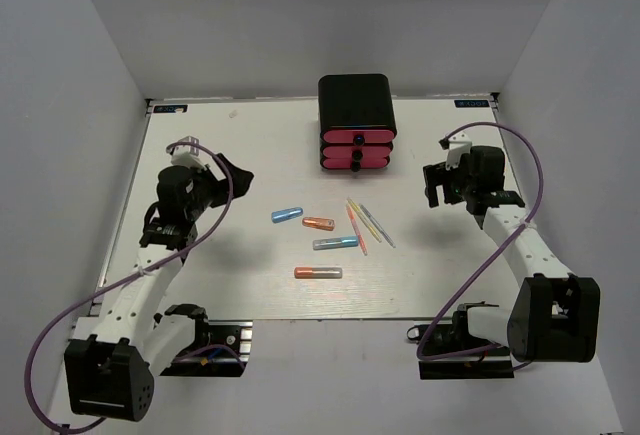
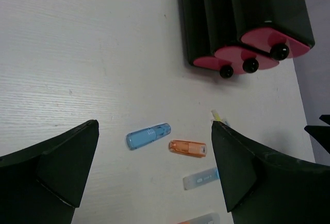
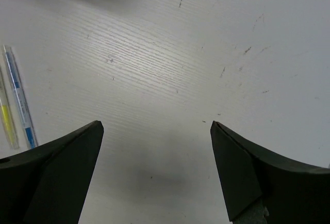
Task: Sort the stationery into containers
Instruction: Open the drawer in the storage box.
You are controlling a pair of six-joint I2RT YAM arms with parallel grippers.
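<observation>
Centrally — tubes [image 1: 318,223], sticks [image 1: 357,227]; drawers [image 1: 356,150] behind.

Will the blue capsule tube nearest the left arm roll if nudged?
The blue tube looks rounded and lies on its side on the smooth table, so a sideways nudge probably rolls it. It seems hard plastic, likely light and stiff.

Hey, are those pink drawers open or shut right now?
Shut. All three pink drawers sit flush against the black box; none is pulled out and no interior shows.
</observation>
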